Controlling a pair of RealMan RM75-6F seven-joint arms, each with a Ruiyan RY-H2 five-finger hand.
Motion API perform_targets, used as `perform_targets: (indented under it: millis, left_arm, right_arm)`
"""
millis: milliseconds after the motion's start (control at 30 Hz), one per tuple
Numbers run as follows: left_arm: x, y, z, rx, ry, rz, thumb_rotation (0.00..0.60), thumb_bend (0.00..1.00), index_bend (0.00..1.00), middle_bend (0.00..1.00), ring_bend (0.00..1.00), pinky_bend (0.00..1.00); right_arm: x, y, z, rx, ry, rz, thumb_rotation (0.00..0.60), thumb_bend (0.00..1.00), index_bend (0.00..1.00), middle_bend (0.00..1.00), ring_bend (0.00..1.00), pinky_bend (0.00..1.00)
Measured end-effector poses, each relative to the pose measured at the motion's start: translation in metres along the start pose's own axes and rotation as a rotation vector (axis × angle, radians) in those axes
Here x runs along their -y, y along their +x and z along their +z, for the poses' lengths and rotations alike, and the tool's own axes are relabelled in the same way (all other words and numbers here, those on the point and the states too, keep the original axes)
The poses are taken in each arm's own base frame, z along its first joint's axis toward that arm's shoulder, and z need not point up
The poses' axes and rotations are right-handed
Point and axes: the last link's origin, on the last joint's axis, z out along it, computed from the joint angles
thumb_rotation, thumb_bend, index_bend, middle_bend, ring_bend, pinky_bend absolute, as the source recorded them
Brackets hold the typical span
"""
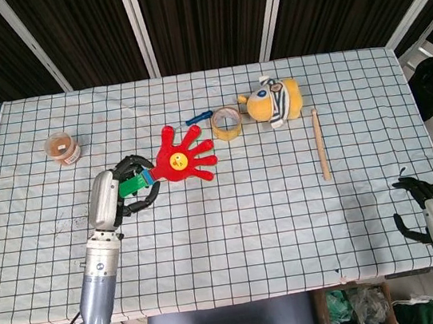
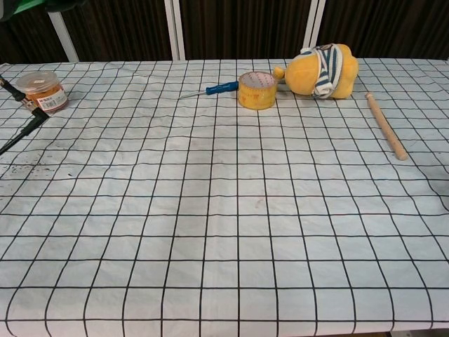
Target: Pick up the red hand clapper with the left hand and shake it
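Over the left half of the table [image 1: 302,198], we see the left hand [image 1: 125,197] wrapped around the green handle of the clapper [image 1: 184,158], its fingers curled tight on that stem. The red palm reaches toward the tape [image 1: 226,123] and covers part of the screwdriver [image 1: 199,118]. In the chest view only a scrap of green shows in the top left corner, so we judge the clapper to be held well above the cloth.

It looks to us like thin, stiff plastic: light, hard and a little slick, with layered leaves that must swing free to clack. The handle is the right place to grip, well back from the leaves, firm enough that a quick shake does not spin it in the fingers. We judge the pick-up done and the shaking under way or about to start.

The right hand [image 1: 426,209] rests at the near right edge, fingers loosely apart, holding nothing. The jar [image 1: 62,148], plush [image 1: 274,101] and stick [image 1: 320,144] lie well apart from the clapper.
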Motion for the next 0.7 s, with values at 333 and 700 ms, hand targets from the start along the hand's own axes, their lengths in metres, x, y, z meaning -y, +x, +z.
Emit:
perform_targets:
  millis: [333,700]
  left_arm:
    - [0.021,-0.017,-0.004,0.163,-0.085,0.089,0.600,0.54,0.71,0.84,0.75,0.97]
    - [0.063,-0.048,0.004,0.363,-0.015,0.384,0.600,0.54,0.70,0.83,0.73,0.96]
  right_arm:
    - [-0.001,0.000,0.001,0.003,-0.005,0.001,0.600,0.37,0.27,0.18,0.18,0.20]
    - [-0.002,0.000,0.001,0.004,-0.013,0.001,0.600,0.37,0.27,0.18,0.18,0.20]
